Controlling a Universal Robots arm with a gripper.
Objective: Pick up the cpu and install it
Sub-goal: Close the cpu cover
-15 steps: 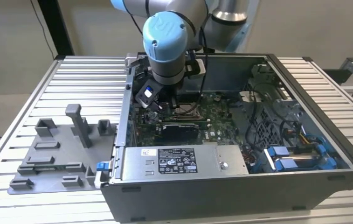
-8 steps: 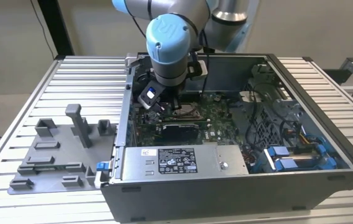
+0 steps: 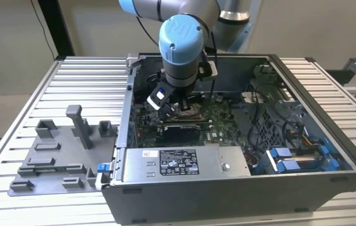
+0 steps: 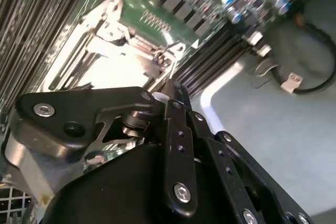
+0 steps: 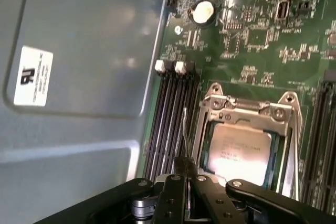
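CPU (image 5: 239, 148) sits in the socket frame (image 5: 247, 108) on the motherboard (image 5: 247, 30) inside the case (image 3: 303, 188), tool (image 5: 184, 169) just above w/ fingers together on nothing, so install step; judging next needs frame latched.

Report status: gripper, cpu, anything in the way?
Gripper low inside the open computer case, over the motherboard. Pale silver square cpu sits in the metal socket frame. Thin socket lever stands beside it.
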